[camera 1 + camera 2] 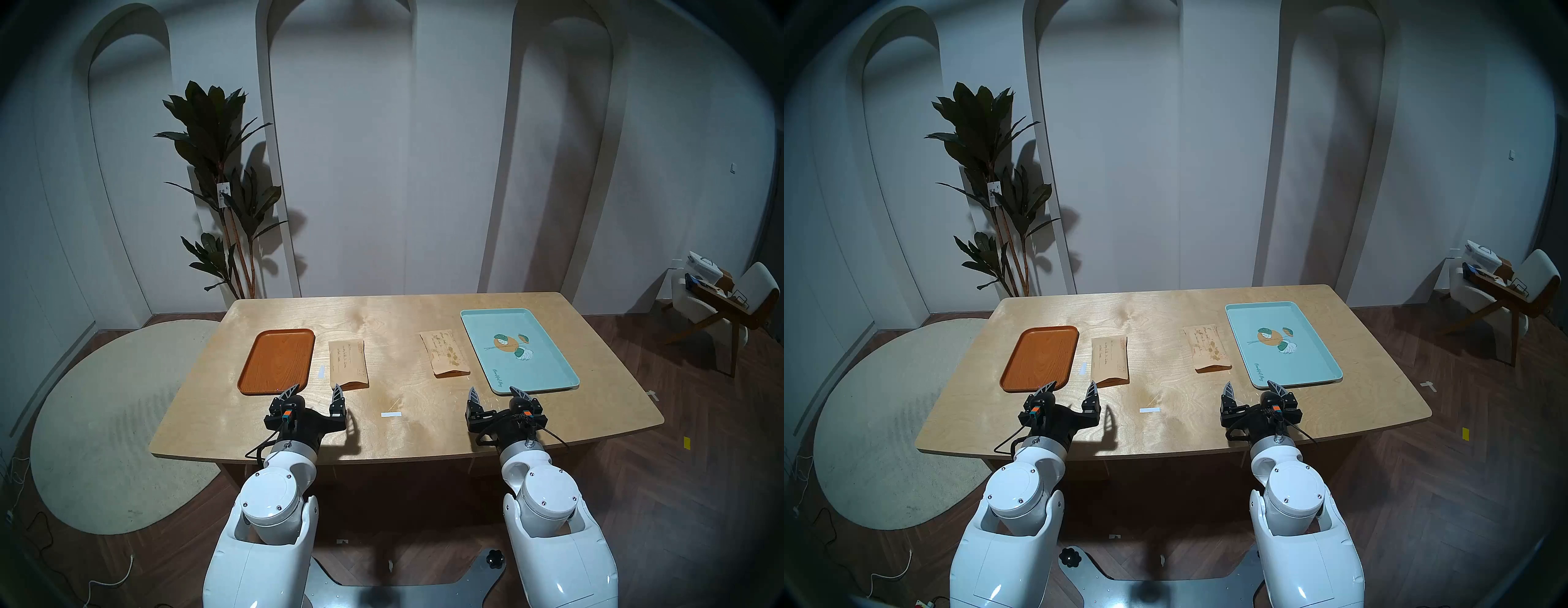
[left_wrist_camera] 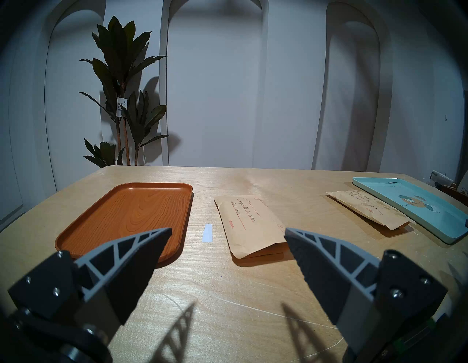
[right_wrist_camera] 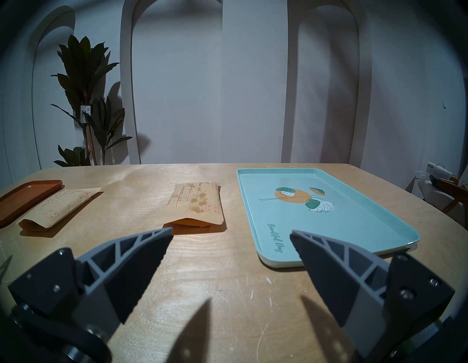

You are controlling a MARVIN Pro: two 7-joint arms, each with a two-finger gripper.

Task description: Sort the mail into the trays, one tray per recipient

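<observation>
A plain tan envelope [image 1: 348,364] [image 2: 249,224] lies on the table just right of the orange-brown tray [image 1: 278,360] [image 2: 126,218]. A second tan envelope with brownish leaf marks [image 1: 445,353] [image 3: 196,206] lies just left of the pale turquoise tray [image 1: 517,350] [image 3: 316,213]. Both trays hold nothing. My left gripper [image 1: 316,392] [image 2: 228,232] is open and empty, near the front edges of the orange tray and the plain envelope. My right gripper [image 1: 496,394] [image 3: 231,232] is open and empty, in front of the leaf envelope and the turquoise tray.
A white tape strip [image 1: 321,371] lies between the orange tray and the plain envelope; another tape strip [image 1: 390,414] lies at the table's front middle. A potted plant [image 1: 220,178] stands behind the table's left; a chair [image 1: 721,305] stands at the far right.
</observation>
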